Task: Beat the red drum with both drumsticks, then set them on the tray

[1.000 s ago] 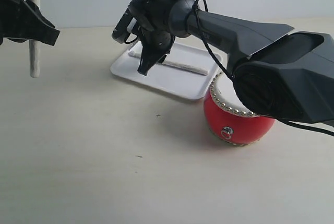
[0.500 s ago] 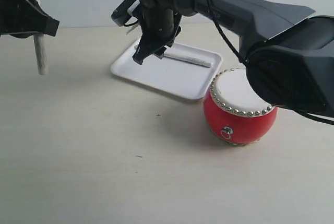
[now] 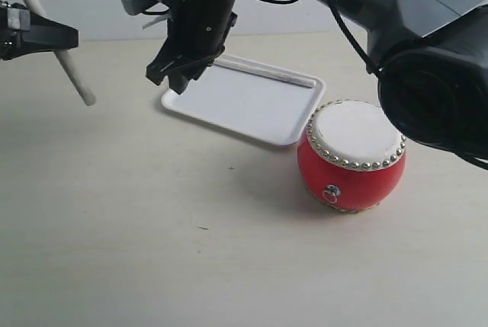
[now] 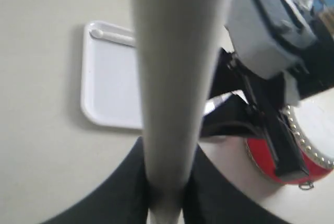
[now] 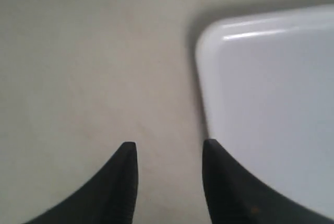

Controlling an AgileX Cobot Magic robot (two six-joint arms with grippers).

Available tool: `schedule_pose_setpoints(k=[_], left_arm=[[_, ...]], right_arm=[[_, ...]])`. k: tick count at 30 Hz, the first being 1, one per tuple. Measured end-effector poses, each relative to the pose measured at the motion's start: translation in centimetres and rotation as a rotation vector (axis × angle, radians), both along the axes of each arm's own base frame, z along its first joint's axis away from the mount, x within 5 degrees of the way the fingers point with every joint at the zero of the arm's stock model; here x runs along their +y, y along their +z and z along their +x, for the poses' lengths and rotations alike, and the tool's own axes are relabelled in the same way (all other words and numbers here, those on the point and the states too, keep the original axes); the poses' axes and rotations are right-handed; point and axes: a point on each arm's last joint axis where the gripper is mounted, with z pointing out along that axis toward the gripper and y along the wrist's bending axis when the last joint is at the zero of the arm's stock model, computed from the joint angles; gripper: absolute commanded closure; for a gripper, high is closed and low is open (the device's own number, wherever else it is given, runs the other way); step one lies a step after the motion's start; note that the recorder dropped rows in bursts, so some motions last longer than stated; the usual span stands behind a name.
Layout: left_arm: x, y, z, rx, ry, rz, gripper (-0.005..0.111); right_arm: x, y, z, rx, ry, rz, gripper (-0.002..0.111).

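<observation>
Currently, in the exterior view, the left gripper [image 3: 52, 36] is seen at the upper left edge of the frame, clamped shut on the held drumstick [image 3: 76, 79]. This stick is tilted, with its rounded tip pointed down and clear of the table [image 3: 152, 235]. In the left wrist view the held drumstick [image 4: 172, 78] is seen pinched between the dark fingers [image 4: 122, 192]. The right gripper [image 3: 168, 81] is placed at upper centre of the exterior view, over the near-left corner of the tray [image 3: 244, 106]. Its fingers are spread apart and nothing is gripped. This is confirmed in the right wrist view, where the two fingertips [image 5: 128, 174] are seen parted over bare table, with the tray [image 5: 271, 104] corner just beside one of them. The tray is laid flat on the table at centre frame, behind and left of the red drum [image 3: 351, 167]. The second drumstick [image 3: 271, 75] is laid inside the tray along its far rim. The red drum is stood upright right of centre, white skin up, close to the tray's near-right corner. Contact between the two cannot be told.
</observation>
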Motion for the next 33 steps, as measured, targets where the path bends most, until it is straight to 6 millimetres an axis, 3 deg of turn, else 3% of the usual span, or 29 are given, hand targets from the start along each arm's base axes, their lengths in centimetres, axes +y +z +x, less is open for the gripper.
schedule_pose_setpoints(k=[4,13,19,27,33], left_arm=[[1.6,-1.1,0.8,0.006,0.038,-0.096,0.107],[1.8,-3.8,2.2,0.059,0.052,-0.278,0.107],[1.6,-4.9,2.7,0.100,0.042,-0.399,0.107],[1.7,-4.8,2.8,0.139,0.071,-0.463,0.107],[0.0,-4.8,2.7,0.156,0.029,-0.469,0.107]], right_arm=[[0.7,1.6,-0.9,0.045,0.039,0.113,0.068],[2.1,4.8,-2.6,0.126,0.131,0.352,0.068],[2.4,5.2,-2.8,0.151,0.142,0.402,0.068],[2.4,5.3,-2.9,0.151,0.150,0.411,0.068],[2.5,5.3,-2.5,0.107,0.131,0.417,0.068]])
